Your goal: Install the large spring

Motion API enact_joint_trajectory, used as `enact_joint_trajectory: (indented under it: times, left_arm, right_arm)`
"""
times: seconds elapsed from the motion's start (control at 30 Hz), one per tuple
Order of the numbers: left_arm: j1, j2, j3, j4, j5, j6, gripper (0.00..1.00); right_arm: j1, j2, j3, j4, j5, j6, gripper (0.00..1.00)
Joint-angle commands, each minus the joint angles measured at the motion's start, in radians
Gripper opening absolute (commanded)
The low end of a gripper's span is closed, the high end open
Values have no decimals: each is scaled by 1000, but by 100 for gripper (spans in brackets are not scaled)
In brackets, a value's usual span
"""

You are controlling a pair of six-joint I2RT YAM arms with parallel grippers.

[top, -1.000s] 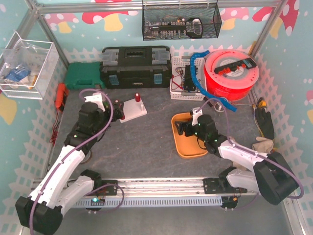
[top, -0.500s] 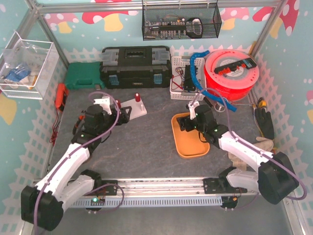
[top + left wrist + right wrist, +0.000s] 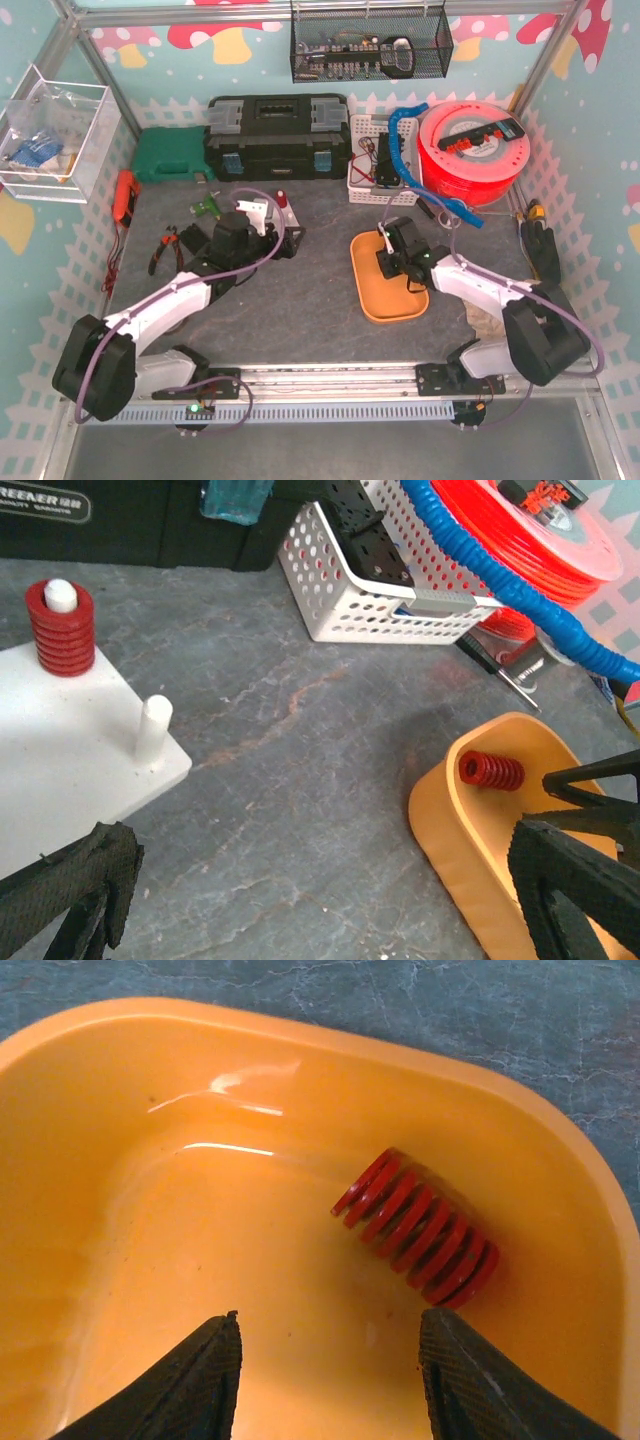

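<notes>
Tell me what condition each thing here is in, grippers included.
Loose red spring: lying on its side in the orange tray.
Mounted red spring: upright on a peg of the white base.
Second peg: bare.
Left gripper: open, empty.
Right gripper: open, empty, over the tray.
Black toolbox: lid shut.
</notes>
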Motion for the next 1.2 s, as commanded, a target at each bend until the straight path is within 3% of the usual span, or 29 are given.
enact_joint_trajectory:
  times: [0.0,0.37,0.9,1.17]
  left_arm:
    - [0,16,-31,90,-25,43,99]
    - [-33,-2,-85,179,13,63,99]
    - [-34,-27,-99,177,-12,69,99]
    - [-37,-44,-103,176,-19,69,99]
  right_arm:
    - [-5,70,57,9,57,-26,51]
    - [-29,211,123,39,103,-47,51]
    - [-49,264,154,-42,-71,-17,61]
    - [-55,338,184,-63,-11,-26,62]
